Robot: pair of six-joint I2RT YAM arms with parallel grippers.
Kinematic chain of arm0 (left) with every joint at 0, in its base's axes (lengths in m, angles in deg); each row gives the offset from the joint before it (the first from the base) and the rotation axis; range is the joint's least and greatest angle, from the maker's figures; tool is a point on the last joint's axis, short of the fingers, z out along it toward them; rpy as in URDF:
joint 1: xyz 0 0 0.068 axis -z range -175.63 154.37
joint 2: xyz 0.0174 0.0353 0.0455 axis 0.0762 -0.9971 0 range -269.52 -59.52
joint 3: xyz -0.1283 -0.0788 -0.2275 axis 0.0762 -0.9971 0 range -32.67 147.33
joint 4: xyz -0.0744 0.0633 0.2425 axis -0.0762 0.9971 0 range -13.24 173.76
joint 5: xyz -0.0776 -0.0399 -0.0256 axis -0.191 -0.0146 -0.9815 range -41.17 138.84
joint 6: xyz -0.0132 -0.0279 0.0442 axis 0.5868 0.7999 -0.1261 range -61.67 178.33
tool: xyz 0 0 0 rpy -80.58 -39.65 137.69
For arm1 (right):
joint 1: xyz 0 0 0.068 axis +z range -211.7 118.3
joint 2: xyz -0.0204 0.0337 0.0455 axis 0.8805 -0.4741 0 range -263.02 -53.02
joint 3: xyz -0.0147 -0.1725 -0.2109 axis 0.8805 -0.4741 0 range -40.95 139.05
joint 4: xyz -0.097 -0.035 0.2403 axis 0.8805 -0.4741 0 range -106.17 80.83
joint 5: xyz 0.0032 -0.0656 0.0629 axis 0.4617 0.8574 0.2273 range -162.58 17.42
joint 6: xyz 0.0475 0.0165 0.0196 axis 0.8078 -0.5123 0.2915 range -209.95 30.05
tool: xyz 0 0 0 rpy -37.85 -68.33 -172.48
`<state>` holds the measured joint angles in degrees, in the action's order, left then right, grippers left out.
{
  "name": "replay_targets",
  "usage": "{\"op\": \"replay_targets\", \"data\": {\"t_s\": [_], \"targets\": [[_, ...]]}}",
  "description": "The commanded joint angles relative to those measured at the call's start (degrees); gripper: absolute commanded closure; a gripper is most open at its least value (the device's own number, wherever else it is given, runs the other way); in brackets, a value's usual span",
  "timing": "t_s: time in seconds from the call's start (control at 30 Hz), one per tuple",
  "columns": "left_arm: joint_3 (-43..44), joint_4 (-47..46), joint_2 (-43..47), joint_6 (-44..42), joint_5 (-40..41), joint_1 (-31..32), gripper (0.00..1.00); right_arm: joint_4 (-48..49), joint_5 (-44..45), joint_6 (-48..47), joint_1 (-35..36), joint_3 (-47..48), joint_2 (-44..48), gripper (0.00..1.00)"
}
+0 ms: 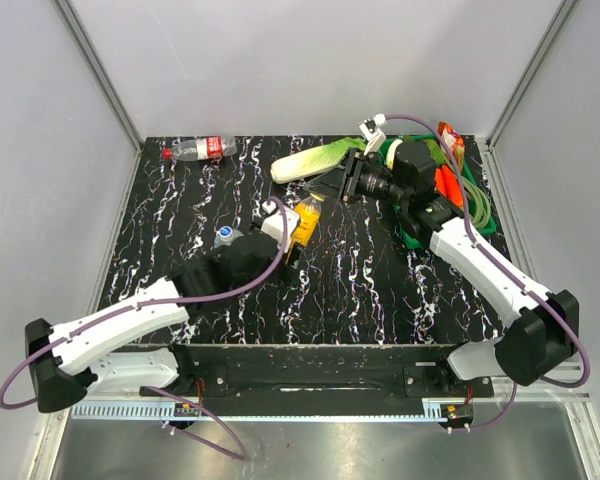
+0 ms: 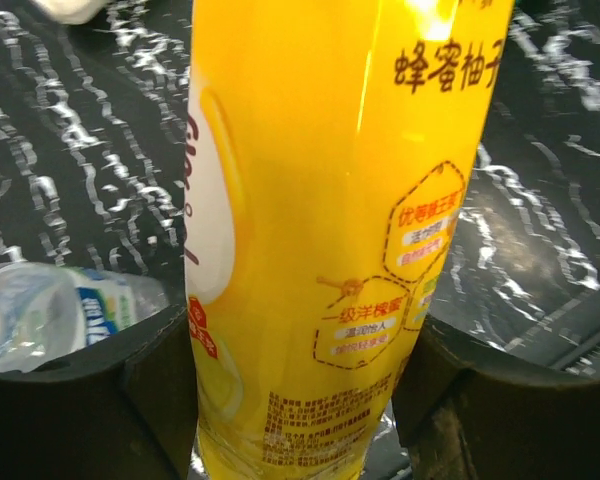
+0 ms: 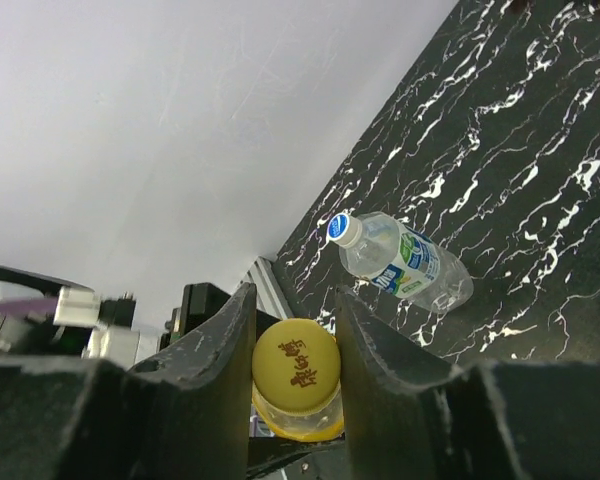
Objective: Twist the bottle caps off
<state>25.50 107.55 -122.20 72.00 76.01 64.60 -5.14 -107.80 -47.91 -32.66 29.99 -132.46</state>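
My left gripper (image 1: 290, 235) is shut on the body of the orange-juice bottle (image 1: 304, 220), which is held up above the middle of the table. In the left wrist view the bottle (image 2: 330, 230) fills the gap between the dark fingers (image 2: 70, 400). My right gripper (image 3: 295, 345) is shut on the bottle's yellow cap (image 3: 294, 366), one finger on each side. In the top view the right gripper (image 1: 340, 186) meets the bottle's far end. The clear bottle with the blue-white label (image 3: 408, 265) lies on its side with its blue and white cap (image 3: 344, 230) on. It lies beside the left gripper (image 1: 226, 237). The red-label bottle (image 1: 202, 149) with its red cap (image 1: 167, 154) lies at the far left.
A green and white vegetable-like object (image 1: 315, 160) lies behind the grippers. A coiled green cord (image 1: 477, 205), orange items (image 1: 446, 185) and a packet (image 1: 450, 135) sit at the far right corner. White walls enclose the black marbled table (image 1: 360, 280).
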Motion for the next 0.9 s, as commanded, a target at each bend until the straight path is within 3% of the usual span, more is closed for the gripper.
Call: {"op": "replay_targets", "data": {"t_s": [0.0,0.27,0.47,0.7,0.87], "targets": [[-2.88,-11.17,5.8,2.41,-18.98,-6.16,1.0,7.03,-5.82,-1.26,0.49,-1.41,4.38,1.0],[-8.25,-22.25,12.31,6.1,-47.36,-15.66,1.0,12.57,-8.72,-2.67,0.41,-3.08,7.01,1.0],[-10.62,-31.91,13.1,9.44,-65.91,-18.48,1.0,20.65,-11.26,0.4,0.41,-5.45,8.25,1.0],[-11.59,-42.81,11.7,14.88,-78.49,-19.01,1.0,30.76,-15.75,4.01,0.41,-7.48,9.21,1.0],[-11.5,-46.42,11.87,16.91,-81.66,-19.01,1.0,34.81,-17.86,4.54,0.41,-8.01,10.09,1.0]]}}
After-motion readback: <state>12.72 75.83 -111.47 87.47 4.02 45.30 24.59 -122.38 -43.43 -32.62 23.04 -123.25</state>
